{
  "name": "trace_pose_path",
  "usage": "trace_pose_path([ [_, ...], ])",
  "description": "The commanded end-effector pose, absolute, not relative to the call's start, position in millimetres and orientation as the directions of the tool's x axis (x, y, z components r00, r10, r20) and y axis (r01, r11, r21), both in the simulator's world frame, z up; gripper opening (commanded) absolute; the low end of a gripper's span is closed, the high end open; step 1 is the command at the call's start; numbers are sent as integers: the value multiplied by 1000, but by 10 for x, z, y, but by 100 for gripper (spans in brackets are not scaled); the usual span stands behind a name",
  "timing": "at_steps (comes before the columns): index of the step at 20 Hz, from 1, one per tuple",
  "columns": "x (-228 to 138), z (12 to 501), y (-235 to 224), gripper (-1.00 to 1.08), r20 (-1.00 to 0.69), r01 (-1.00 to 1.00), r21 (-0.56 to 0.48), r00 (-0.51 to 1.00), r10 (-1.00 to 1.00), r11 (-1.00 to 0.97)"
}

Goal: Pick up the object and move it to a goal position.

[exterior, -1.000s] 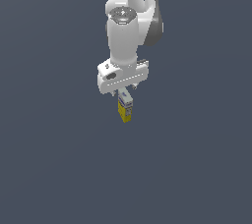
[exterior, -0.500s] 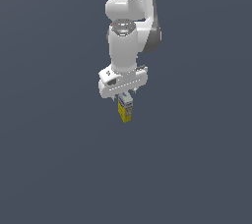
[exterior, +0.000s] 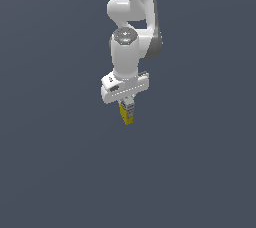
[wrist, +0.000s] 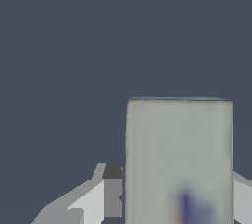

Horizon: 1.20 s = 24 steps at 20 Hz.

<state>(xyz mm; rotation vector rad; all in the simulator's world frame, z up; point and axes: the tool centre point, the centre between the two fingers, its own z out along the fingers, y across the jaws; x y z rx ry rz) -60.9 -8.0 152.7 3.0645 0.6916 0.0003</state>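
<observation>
In the exterior view the white arm comes down from the top edge of the frame, where its upper links are cut off, and ends in the gripper just above the frame's centre. The box hangs below the gripper's white crossbar, slightly tilted, its yellow lower half showing while its upper half shows pale between the fingers. The fingers sit close together against the box's sides, so the gripper is clamped on it, opened only as wide as the box. Everything around is a flat, dark blue-grey background with no visible surface edge, so whether the box is off the ground cannot be read from this view. In the wrist view the box fills the lower right of the frame as a pale grey-white face, cut off by the bottom edge; a smeared blue mark with a trace of orange sits low on it, too blurred to read. One finger presses against its side at lower centre, and a sliver of the other shows at the right edge.
</observation>
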Motion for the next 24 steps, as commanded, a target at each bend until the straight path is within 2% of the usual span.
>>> trace_pose_path([
  [1,-609,1521,-80,-100,0,430,0,903,430,-903],
  [13,-565,1532,-131,-100,1,430,0,903,430,-903],
  [24,-192,1577,-556,-100,0,430,1,903,430,-903],
])
